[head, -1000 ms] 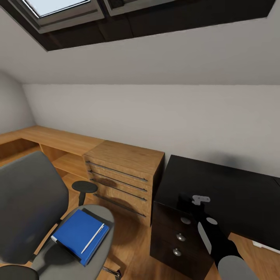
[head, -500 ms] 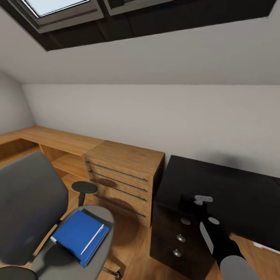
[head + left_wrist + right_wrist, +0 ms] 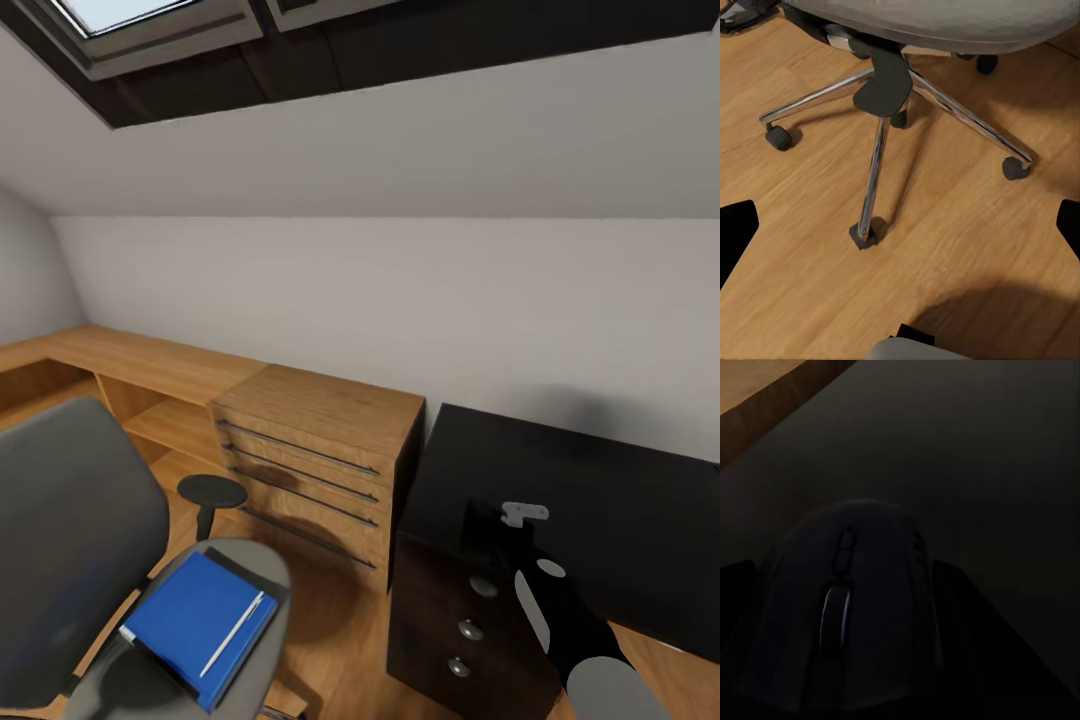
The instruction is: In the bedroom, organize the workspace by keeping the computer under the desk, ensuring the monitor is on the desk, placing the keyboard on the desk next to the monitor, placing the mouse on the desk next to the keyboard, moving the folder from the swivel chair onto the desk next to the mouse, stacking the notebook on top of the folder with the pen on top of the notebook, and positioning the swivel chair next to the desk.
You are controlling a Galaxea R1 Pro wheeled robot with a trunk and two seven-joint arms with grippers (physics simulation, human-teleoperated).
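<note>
Between right tool (image 3: 840,660) fingers: mouse (image 3: 847,607); desk (image 3: 982,457) beneath

Swivel chair (image 3: 70,520) was grey on seat & back, w/ black armrest pad (image 3: 211,490); its base (image 3: 881,90) was chrome spokes w/ black hub & black casters. Notebook (image 3: 195,618) was bright blue, over a dark folder (image 3: 245,562) edge, black/charcoal. Pen (image 3: 232,633) was white. Surface (image 3: 590,490) was black, drawers black w/ silver knobs (image 3: 468,629). Dresser (image 3: 320,445) was light oak grain w/ dark bar handles. Floor (image 3: 810,247) was warm honey wood w/ plank grain. Wall (image 3: 400,300) was off-white; skylight frame (image 3: 300,50) dark. Mouse (image 3: 844,607) looked near-black in shadow, paler scroll wheel. Right arm (image 3: 560,620) was black w/ grey patches, fingers (image 3: 523,514) black.
</note>
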